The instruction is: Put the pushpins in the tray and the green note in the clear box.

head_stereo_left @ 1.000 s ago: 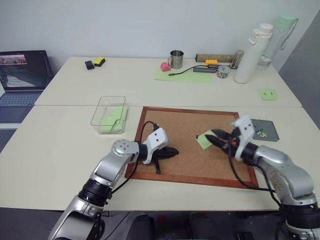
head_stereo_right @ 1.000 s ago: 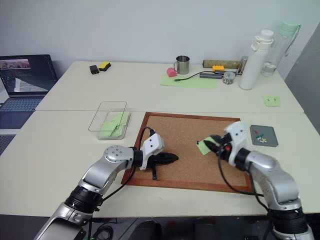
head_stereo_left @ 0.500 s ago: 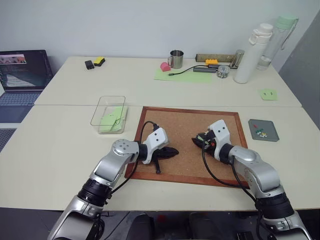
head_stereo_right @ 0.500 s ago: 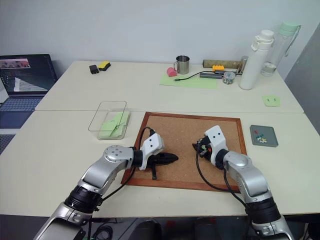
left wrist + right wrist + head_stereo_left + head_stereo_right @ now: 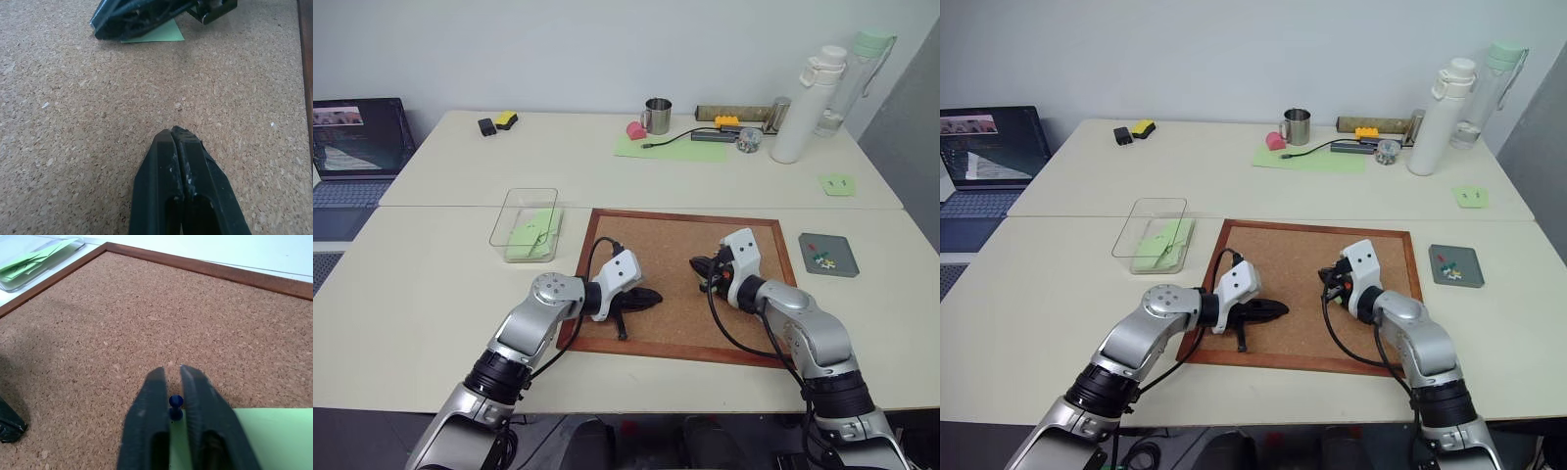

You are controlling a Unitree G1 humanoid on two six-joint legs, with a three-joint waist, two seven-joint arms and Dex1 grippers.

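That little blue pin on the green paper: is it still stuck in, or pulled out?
Still in: the blue pushpin stands upright on the green note, with the right gripper closed around it.

From my left wrist camera I see the left claw (image 5: 177,134) with its two black fingers (image 5: 159,166) pressed flat together, tips scuffed with pale flecks, resting low over the cork board (image 5: 73,112). The cork spreads across nearly the whole picture, speckled tan and brown. The board's dark wooden frame (image 5: 305,73) runs along one edge. Across the cork from my claw, the right claw (image 5: 132,19) lies low on the surface, dark and angled. The green note (image 5: 159,34) lies flat on the cork beneath it, with one corner poking out from under the black fingers. The two claws are well apart.
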